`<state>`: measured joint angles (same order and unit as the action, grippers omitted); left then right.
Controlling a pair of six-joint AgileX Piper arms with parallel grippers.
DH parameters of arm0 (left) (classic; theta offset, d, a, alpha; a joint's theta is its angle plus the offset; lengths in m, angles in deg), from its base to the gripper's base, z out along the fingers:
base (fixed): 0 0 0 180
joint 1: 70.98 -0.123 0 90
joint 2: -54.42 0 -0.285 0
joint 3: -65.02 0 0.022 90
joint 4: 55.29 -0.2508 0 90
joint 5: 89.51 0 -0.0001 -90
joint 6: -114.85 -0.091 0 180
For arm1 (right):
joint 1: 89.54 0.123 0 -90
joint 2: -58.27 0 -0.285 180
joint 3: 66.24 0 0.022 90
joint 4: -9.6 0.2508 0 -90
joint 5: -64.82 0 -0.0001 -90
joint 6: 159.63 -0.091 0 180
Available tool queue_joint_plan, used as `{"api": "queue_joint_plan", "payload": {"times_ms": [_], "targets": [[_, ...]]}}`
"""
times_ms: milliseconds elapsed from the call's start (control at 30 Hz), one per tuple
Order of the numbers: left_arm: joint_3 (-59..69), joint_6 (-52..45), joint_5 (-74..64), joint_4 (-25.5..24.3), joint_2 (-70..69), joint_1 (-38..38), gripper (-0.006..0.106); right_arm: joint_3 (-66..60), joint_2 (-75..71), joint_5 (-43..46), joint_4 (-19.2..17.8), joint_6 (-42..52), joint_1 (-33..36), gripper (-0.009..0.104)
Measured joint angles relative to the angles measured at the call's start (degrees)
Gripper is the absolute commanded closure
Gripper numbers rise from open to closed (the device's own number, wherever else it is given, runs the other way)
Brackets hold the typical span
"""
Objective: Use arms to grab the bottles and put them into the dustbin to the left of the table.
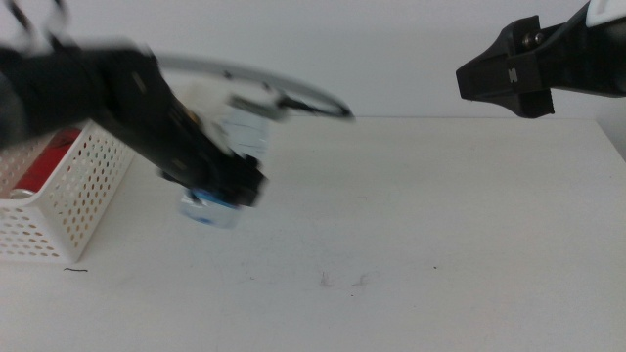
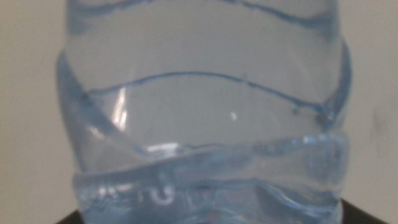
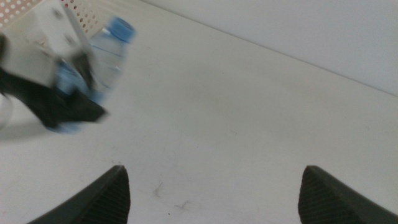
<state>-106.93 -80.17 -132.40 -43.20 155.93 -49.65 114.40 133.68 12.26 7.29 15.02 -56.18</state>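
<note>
1. One water bottle point(image 1: 227, 166) is clamped in the left end effector point(image 1: 230, 186), carried beside the dustbin point(image 1: 68, 200).
2. The right end effector point(image 3: 211, 193) hovers with jaws apart over the table point(image 1: 440, 215), waiting.

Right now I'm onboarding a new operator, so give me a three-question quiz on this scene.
1. True or false: the left gripper holds the water bottle.
2. The right gripper is: A) open above the table, B) inside the dustbin.
3. What red thing lies in the dustbin?

Key: 1 true; 2 A; 3 the red can.
</note>
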Motion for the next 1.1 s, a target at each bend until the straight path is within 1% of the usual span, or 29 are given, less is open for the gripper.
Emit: {"api": "queue_joint_plan", "payload": {"times_ms": [100, 167, 267, 367, 467, 600, 733, 867, 1033, 1100], "targets": [[-8.0, 0.0, -15.6, -0.1, -0.1, -5.8, 0.102, 0.0, 0.0, 0.0, 0.0, 0.0, 0.0, 0.008], [-11.6, 0.0, -20.3, 0.2, -0.1, -9.8, 0.102, 0.0, 0.0, 0.0, 0.0, 0.0, 0.0, 0.008], [-15.4, 3.1, -22.2, 0.5, -0.3, -16.1, 0.102, 0.0, 0.0, 0.0, 0.0, 0.0, 0.0, 0.008], [-18.1, 6.1, -22.5, -1.5, -0.4, -22.1, 0.102, 0.0, 0.0, 0.0, 0.0, 0.0, 0.0, 0.008], [-19.4, 5.5, -23.3, -4.4, -0.4, -26.8, 0.102, 0.0, 0.0, 0.0, 0.0, 0.0, 0.0, 0.008], [-20.0, 3.9, -21.9, -5.6, 0.7, -32.0, 0.102, 0.0, 0.0, 0.0, 0.0, 0.0, 0.0, 0.008], [-20.0, 3.2, -18.5, -5.6, 3.2, -35.4, 0.102, 0.0, 0.0, 0.0, 0.0, 0.0, 0.0, 0.008], [-20.0, 1.5, -16.1, -5.6, 6.4, -36.8, 0.102, 0.0, 0.0, 0.0, 0.0, 0.0, 0.0, 0.008], [-20.0, -4.1, -15.5, -3.1, 11.7, -37.2, 0.102, 0.0, 0.0, 0.0, 0.0, -0.1, 0.0, 0.008], [-20.0, -4.5, -14.8, -2.3, 13.8, -37.2, 0.099, 0.0, 0.0, 0.0, 0.0, -0.1, 0.0, 0.008]]}}
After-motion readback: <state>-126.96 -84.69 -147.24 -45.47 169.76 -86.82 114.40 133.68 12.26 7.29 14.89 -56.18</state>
